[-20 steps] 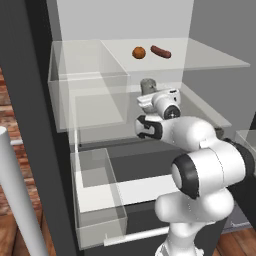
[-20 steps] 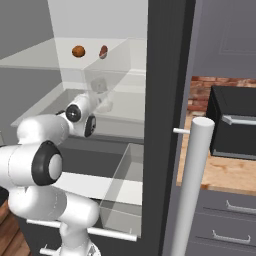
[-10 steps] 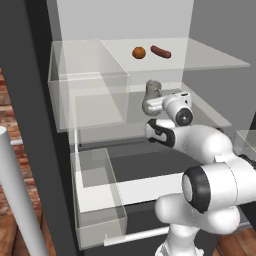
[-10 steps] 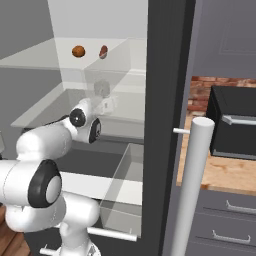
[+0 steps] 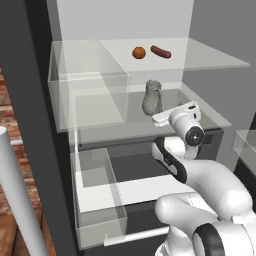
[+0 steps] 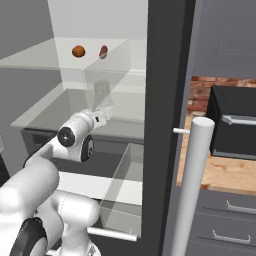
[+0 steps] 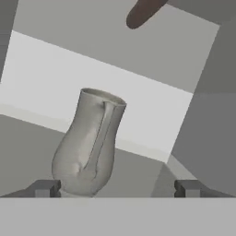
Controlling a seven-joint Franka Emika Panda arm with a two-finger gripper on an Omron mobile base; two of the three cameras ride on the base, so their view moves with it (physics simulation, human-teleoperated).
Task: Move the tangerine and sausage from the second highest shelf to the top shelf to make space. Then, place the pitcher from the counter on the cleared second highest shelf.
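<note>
pitcher (image 7: 88,143): we judged it rigid, smooth, bottom-heavy; best gripped at the neck.
gripper (image 7: 117,186): jaws stood wide apart, empty.

Pretty standard sim robot look: the glossy white arm of rounded, bulbous plastic segments (image 5: 210,185) has dark charcoal bands at the joints, plus a round dark cap with a small pale dot at 3 o'clock of the left base view. A flat white block sits at the wrist. Two small, square dark grey fingertips (image 7: 45,188) finish it off.
</note>
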